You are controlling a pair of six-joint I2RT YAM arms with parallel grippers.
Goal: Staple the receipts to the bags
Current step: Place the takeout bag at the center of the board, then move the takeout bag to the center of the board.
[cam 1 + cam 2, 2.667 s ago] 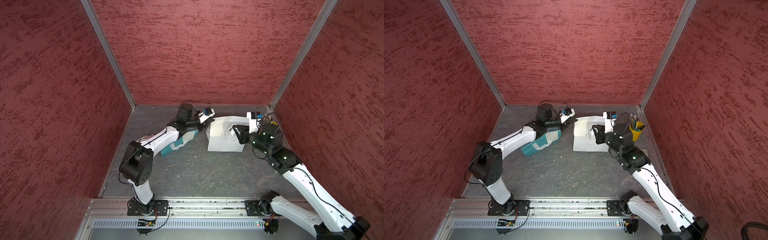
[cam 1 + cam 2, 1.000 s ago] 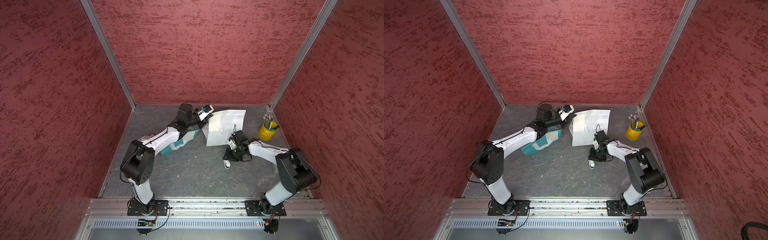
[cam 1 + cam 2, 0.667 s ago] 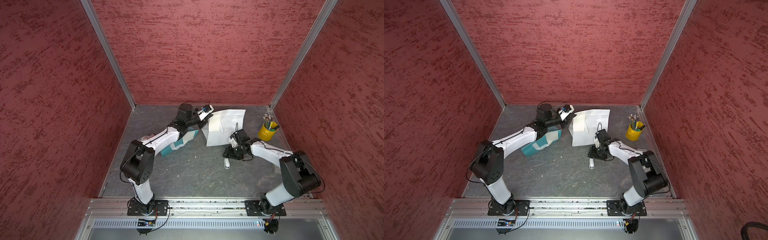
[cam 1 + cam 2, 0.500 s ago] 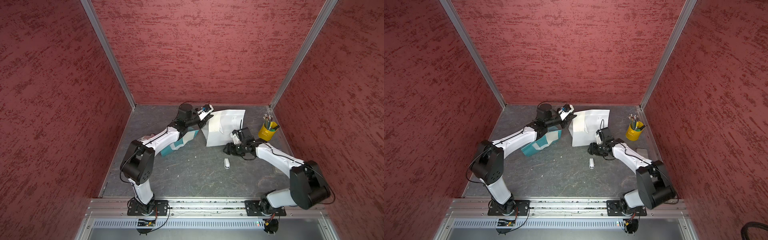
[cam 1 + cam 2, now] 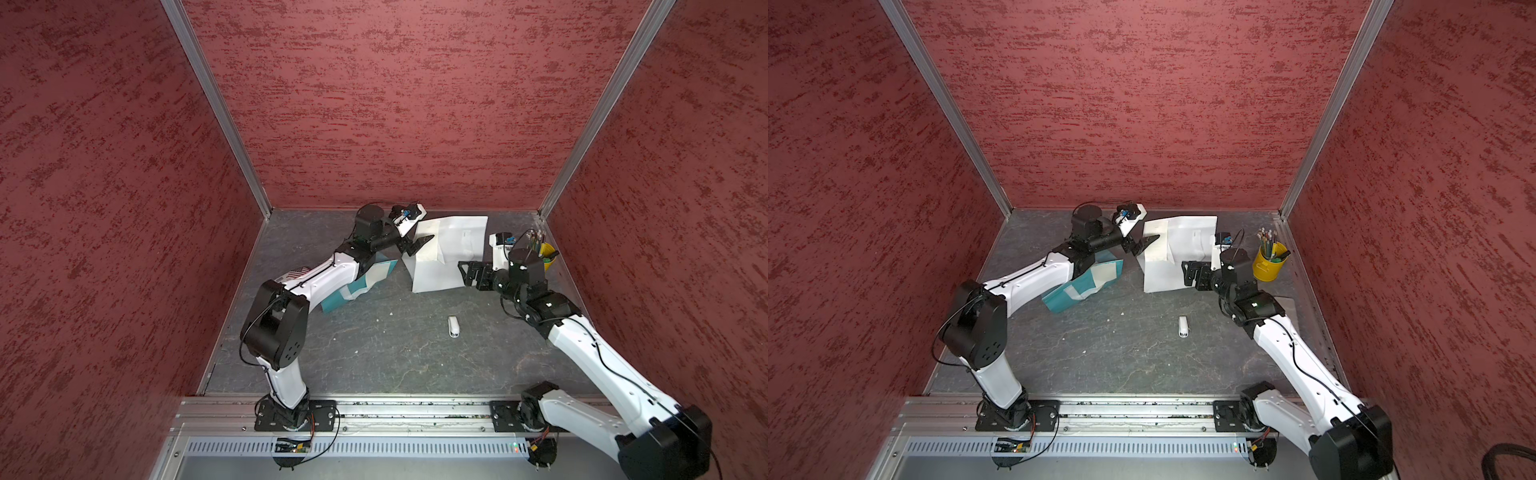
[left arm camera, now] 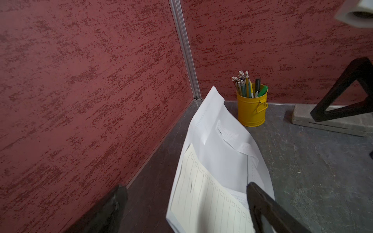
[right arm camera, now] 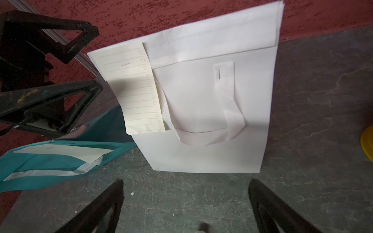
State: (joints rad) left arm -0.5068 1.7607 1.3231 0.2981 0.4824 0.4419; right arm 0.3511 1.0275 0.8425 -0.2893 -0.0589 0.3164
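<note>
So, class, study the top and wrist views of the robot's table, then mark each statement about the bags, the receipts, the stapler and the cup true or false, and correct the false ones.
1. The stapler lies loose on the table. True.
2. The right tool is shut on the white bag. False: it is open, short of the bag, and holds nothing.
3. The white bag's receipt shows a staple. True.
4. The teal bag carries no receipt. False: the teal bag's receipt lies on it.
5. The yellow cup is empty. False: it holds pencils and pens.
</note>
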